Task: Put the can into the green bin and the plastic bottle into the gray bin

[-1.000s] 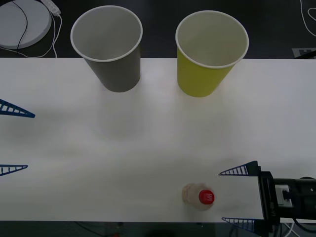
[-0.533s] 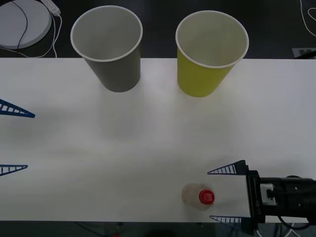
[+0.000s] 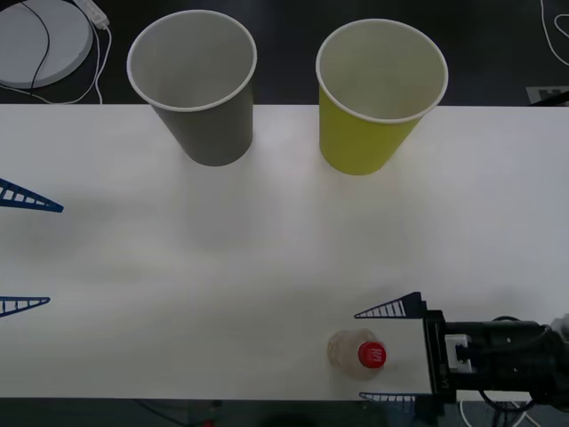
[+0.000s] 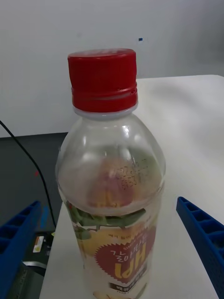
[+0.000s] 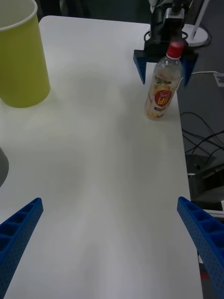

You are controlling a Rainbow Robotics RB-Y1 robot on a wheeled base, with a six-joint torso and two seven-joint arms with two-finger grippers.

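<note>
The plastic bottle [image 3: 357,353] stands upright near the near edge of the surface [image 3: 284,258], right of centre, its red cap [image 3: 372,356] on top. The right gripper [image 3: 377,355] reaches in from the right at the bottle's level with its jaws spread wide: the far finger [image 3: 388,309] lies just beyond the bottle and the near finger [image 3: 389,399] just on its near side, their tips beside the lower body and neither touching it. From the right wrist view the bottle [image 4: 112,187] sits between the two blue fingers [image 4: 201,238] with a gap on each side, showing a clear body and a pale label with a red heart. The left gripper [image 3: 22,252] waits at the left edge of the surface, well apart from the bottle, jaws also wide and holding nothing. The surface is plain white; past its far edge the floor is dark, with a round white disc [image 3: 40,40] and cables [image 3: 93,62] at the far left. Two large paper cups stand at the far side: the gray bin [image 3: 197,89] to the left and the green bin [image 3: 378,98] to the right, close together but apart, both upright with white insides that look bare.
</note>
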